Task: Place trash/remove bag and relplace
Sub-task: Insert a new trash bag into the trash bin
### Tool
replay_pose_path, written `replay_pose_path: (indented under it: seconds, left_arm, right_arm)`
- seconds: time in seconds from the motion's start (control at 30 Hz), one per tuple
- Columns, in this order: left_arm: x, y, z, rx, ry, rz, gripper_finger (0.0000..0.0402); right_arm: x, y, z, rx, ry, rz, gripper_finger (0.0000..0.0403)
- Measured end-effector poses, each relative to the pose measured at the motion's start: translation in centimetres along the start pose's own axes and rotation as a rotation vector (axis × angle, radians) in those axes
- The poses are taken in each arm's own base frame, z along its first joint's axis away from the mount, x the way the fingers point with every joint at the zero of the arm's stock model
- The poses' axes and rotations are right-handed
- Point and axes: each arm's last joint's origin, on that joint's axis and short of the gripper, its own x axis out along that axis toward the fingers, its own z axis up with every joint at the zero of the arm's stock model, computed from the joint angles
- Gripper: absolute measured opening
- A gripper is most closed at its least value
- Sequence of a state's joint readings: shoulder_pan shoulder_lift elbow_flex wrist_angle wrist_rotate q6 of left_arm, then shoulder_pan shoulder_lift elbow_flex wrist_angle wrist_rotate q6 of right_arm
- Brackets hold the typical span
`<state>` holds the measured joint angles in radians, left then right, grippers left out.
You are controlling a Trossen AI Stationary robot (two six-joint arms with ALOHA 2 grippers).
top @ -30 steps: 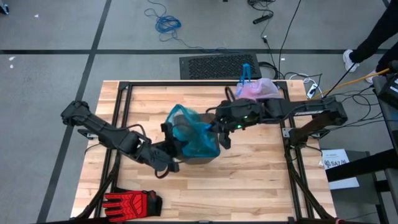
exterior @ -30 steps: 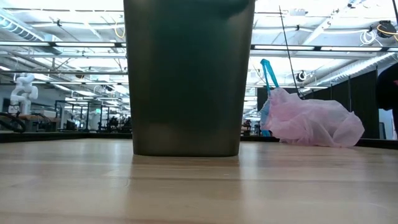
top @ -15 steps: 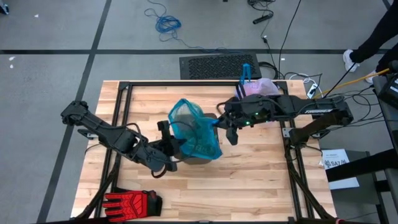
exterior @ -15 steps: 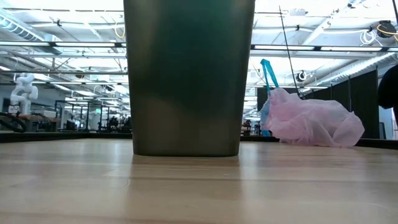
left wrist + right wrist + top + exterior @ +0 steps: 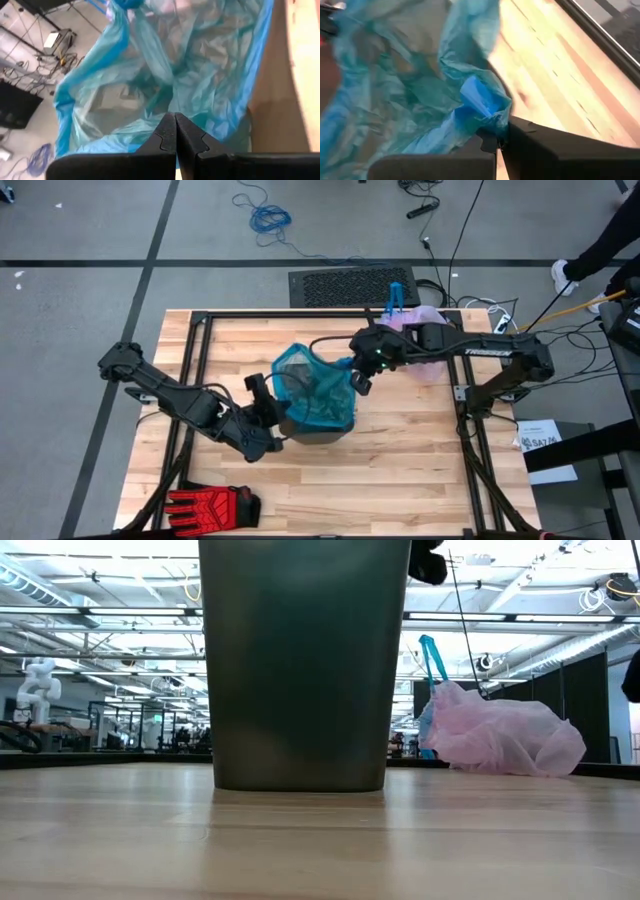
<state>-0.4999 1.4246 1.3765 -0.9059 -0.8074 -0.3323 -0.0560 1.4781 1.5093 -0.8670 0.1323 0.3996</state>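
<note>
The teal-green bag (image 5: 315, 392) is draped over the dark bin (image 5: 305, 660), which stands mid-table. My left gripper (image 5: 266, 394) is shut at the bag's left side. My right gripper (image 5: 358, 372) is shut at its right side. The bag fills both wrist views (image 5: 165, 65) (image 5: 405, 85). The pale pink bag (image 5: 422, 324) (image 5: 500, 735), with its blue tie (image 5: 432, 655), lies on the table's far right part. No paper wads show. My left gripper pinches the teal bag's thin film at its left edge (image 5: 172, 111) between the two shut fingers, coming from the table's left. The bag spreads slack beyond the fingers. My right gripper pinches the bag's bunched blue rim (image 5: 482, 107) on its right side between the shut fingers. It comes from the table's right. The film hangs slack from that hold over the bin.
A red-and-black glove (image 5: 212, 505) lies at the table's near left corner. A black mat (image 5: 350, 285) and cables lie on the floor past the far edge. A person's leg (image 5: 600, 240) shows at the far right. Bare wood lies near of the bin.
My right gripper has moved toward the table's far edge, keeping hold of the teal bag. The bag's mouth has spread out wider over the bin's top. Part of the right arm has come into the top of the low view.
</note>
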Motion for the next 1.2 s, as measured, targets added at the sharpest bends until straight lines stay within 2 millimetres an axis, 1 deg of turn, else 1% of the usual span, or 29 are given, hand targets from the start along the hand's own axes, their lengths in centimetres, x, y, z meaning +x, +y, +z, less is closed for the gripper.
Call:
replay_pose_path:
  seconds: [0.17,0.33,0.4,0.57,0.67,0.8,0.9,1.0,1.13,1.2]
  left_arm:
    - [0.5,-0.2,-0.9,-0.015,0.026,0.033,0.0]
    - [1.1,-0.5,-1.9,-0.038,0.051,0.045,0.0]
    - [1.1,-0.6,-2.0,-0.052,0.05,0.046,0.0]
    - [0.8,-0.9,-2.1,-0.046,0.043,0.039,0.0]
    - [0.8,-0.9,-2.1,-0.049,0.042,0.038,0.0]
    - [0.8,-0.9,-2.1,-0.051,0.042,0.038,0.0]
    - [0.8,-0.9,-2.1,-0.05,0.043,0.038,0.0]
    - [0.8,-0.9,-2.1,-0.05,0.043,0.038,0.0]
    - [0.8,-0.9,-2.1,-0.05,0.043,0.037,0.0]
    - [0.8,-0.9,-2.1,-0.05,0.043,0.037,0.0]
  right_arm:
    - [0.3,-1.2,-0.1,0.023,0.048,-0.047,0.0]
    - [0.5,-1.5,-0.4,0.044,0.076,-0.066,0.0]
    - [1.1,-1.7,-0.9,0.045,0.096,-0.075,0.0]
    - [3.0,-2.3,-2.8,0.059,0.18,-0.102,0.0]
    - [3.2,-2.1,-3.1,0.039,0.2,-0.077,0.0]
    - [2.1,-1.3,-3.4,-0.011,0.181,-0.047,0.0008]
    - [0.7,-0.9,-3.5,-0.026,0.151,-0.021,0.0031]
    - [-0.6,-0.7,-3.6,-0.032,0.118,-0.001,0.007]
    - [-2.8,-1.1,-3.5,-0.025,0.061,0.023,0.0132]
    - [-3.9,-1.3,-3.6,-0.053,0.031,0.035,0.0159]
